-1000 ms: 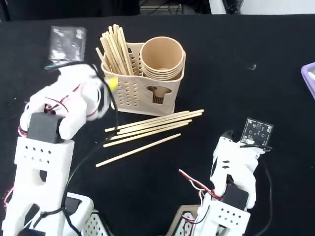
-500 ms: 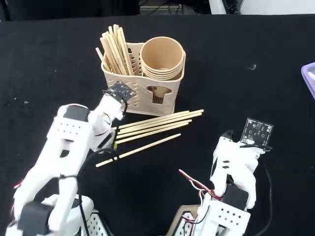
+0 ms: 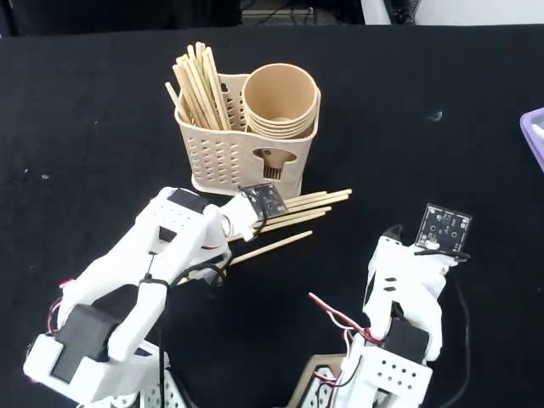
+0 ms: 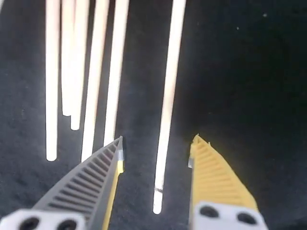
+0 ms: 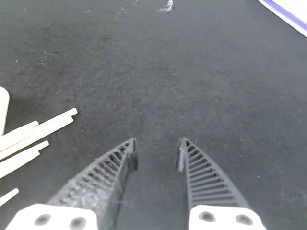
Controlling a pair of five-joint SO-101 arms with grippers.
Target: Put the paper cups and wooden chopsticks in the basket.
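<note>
A wide stretch of black surface (image 3: 442,170) lies between the basket (image 3: 229,157) and a purple-rimmed object (image 3: 534,132) cut off at the right edge. More of it runs left of the basket.

The left gripper (image 4: 158,139) is over the loose chopsticks (image 3: 310,208) just in front of the basket. Its jaws are spread wide on either side of the end of a single chopstick (image 4: 168,96), touching neither it nor the others lying side by side. The right gripper (image 5: 156,141) sits near right over plain surface, jaws parted and holding nothing.

The basket stands upright at far centre. A bundle of chopsticks (image 3: 200,81) leans in its left compartment, and stacked paper cups (image 3: 280,102) sit in its right.
</note>
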